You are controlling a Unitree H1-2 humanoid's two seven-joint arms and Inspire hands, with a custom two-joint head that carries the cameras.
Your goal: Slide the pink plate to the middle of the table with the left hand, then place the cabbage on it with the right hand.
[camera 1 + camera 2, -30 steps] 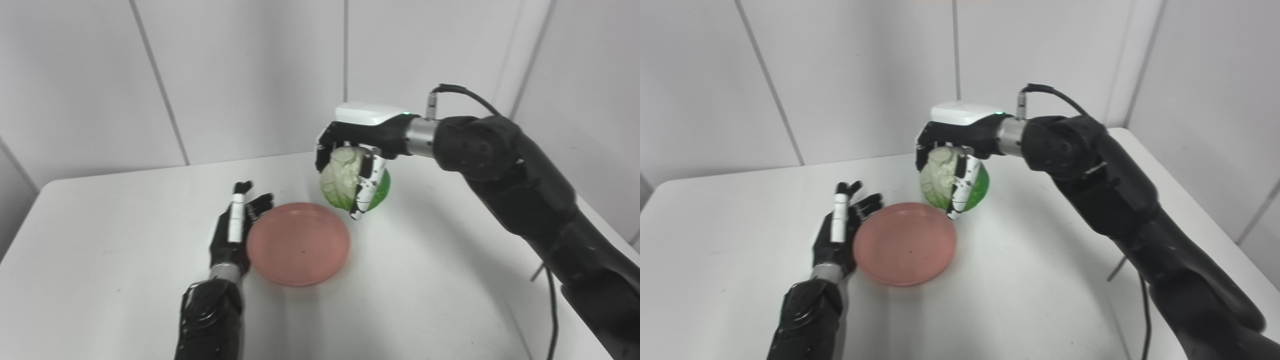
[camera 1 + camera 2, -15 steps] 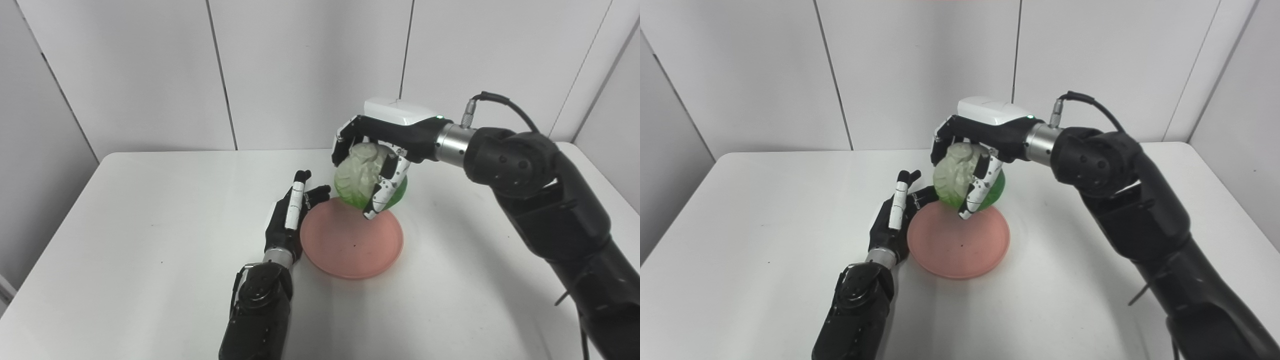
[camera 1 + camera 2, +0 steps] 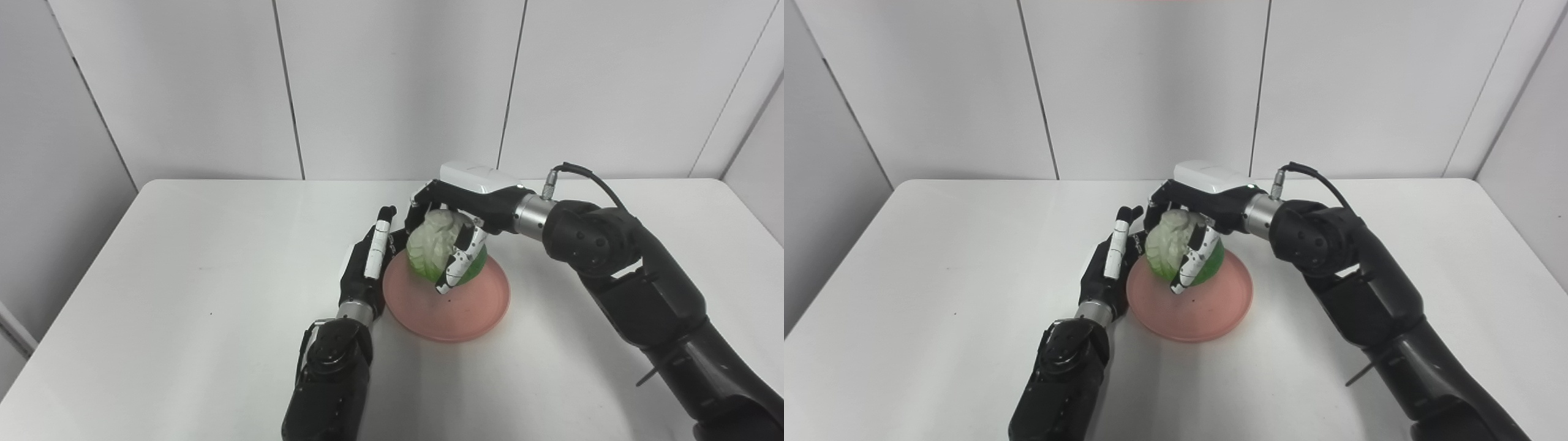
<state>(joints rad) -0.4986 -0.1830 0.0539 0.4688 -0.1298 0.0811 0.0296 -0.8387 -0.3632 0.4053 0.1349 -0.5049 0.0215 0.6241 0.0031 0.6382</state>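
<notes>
A round, shallow pink plate [image 3: 453,306] with a smooth matte surface and a low raised rim lies flat near the middle of the white, smooth-topped table [image 3: 184,294], about midway between its left and right edges. A small dark speck sits on the plate's bare floor. Over the plate's far part is the cabbage [image 3: 438,254], a rounded head with pale, crinkled, waxy leaves on top and glossy brighter green below; whether its underside already touches the plate cannot be told from these views.

The right hand [image 3: 456,236], black with a glossy white shell on its back and white speckled segments on its fingers [image 3: 456,269], is wrapped down over the cabbage from above and holds it, the palm facing down. Its black forearm reaches in from the right with a silver metal wrist ring and a black cable looping off it.

The left hand [image 3: 367,269], black with one white-backed finger, stands on its edge and holds nothing, fingers straight and a little apart, pointing towards the table's far edge, just beside the plate's left rim. No writing is legible.
</notes>
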